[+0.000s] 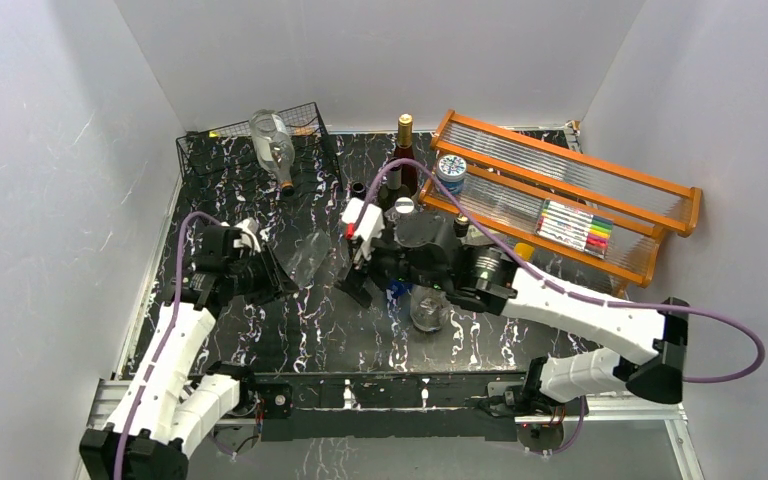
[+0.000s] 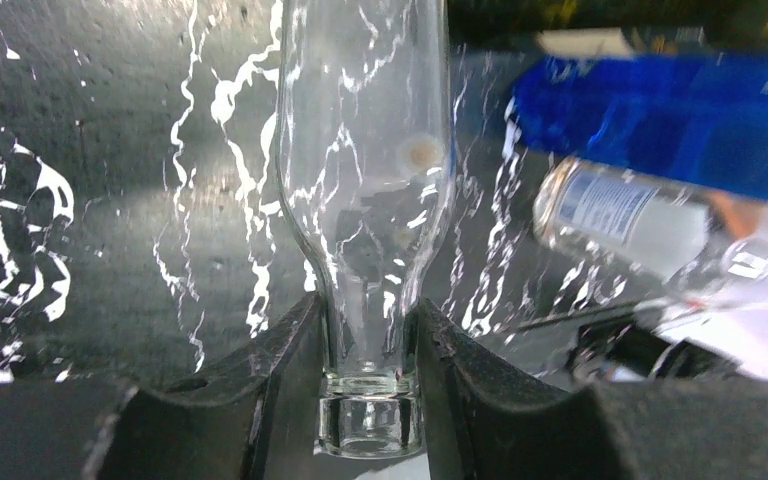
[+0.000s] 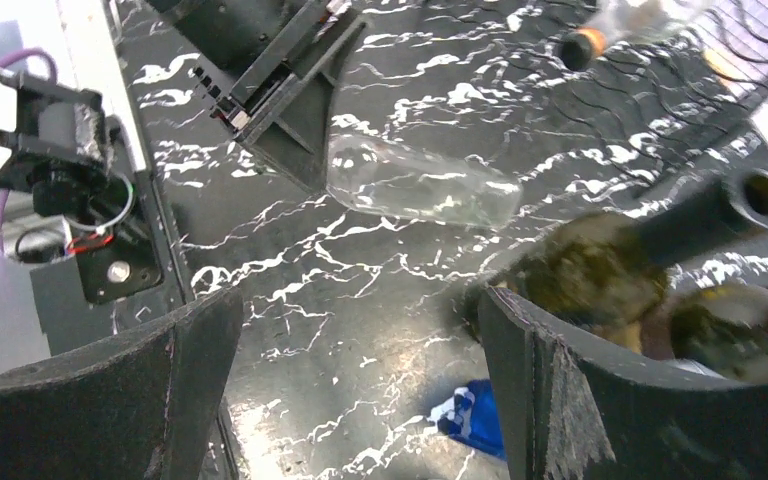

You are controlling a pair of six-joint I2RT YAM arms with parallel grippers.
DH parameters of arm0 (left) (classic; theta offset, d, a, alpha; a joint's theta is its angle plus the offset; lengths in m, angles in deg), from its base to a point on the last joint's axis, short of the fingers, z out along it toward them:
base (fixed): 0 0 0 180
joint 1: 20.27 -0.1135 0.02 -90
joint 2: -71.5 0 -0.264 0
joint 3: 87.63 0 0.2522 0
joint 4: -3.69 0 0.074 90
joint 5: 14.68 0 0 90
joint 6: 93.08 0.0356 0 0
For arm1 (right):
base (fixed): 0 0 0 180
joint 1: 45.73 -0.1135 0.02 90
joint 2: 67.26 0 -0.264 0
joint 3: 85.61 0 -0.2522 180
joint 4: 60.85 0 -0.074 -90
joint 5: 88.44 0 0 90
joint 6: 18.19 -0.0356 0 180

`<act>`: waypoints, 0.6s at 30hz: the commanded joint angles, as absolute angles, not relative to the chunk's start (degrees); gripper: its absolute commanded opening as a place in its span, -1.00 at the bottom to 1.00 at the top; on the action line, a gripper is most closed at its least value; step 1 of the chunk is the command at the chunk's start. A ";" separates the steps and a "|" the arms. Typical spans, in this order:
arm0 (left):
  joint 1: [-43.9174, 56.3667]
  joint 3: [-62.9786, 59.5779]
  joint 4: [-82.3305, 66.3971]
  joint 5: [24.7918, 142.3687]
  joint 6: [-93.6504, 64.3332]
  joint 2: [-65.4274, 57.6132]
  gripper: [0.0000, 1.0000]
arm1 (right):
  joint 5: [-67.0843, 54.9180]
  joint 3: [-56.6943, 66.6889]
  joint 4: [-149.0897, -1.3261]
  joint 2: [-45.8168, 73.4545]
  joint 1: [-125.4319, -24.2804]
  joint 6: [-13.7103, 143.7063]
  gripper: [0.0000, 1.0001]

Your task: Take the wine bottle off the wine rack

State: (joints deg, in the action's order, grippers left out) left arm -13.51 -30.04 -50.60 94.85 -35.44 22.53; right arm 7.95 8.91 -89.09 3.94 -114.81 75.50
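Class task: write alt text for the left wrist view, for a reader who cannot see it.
The left claw grips a clear glass bottle by its neck, its body stretching away over a black, white-veined table. At right lies a white-labelled clear bottle below a blurred blue object.

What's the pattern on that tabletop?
The tabletop is black with white, marble-like veins. It shows best in the right wrist view.

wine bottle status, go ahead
Left fingers shut on clear bottle neck, away from wine rack. Right fingers open, empty. Another bottle lying on rack top.
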 commanded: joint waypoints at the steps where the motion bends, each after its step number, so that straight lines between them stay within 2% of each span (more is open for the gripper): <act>1: -6.29 -23.75 -60.52 87.64 -30.62 23.69 -1.00 | -1.72 8.73 -82.30 6.49 -114.90 82.61 0.96; 9: 4.99 -16.59 -66.82 80.37 -27.93 21.74 -1.00 | -9.21 18.21 -69.26 10.73 -115.15 92.56 0.96; 18: 6.62 -14.50 -66.78 80.61 -27.65 24.97 -1.00 | -2.59 28.63 -45.44 16.55 -115.21 92.71 0.96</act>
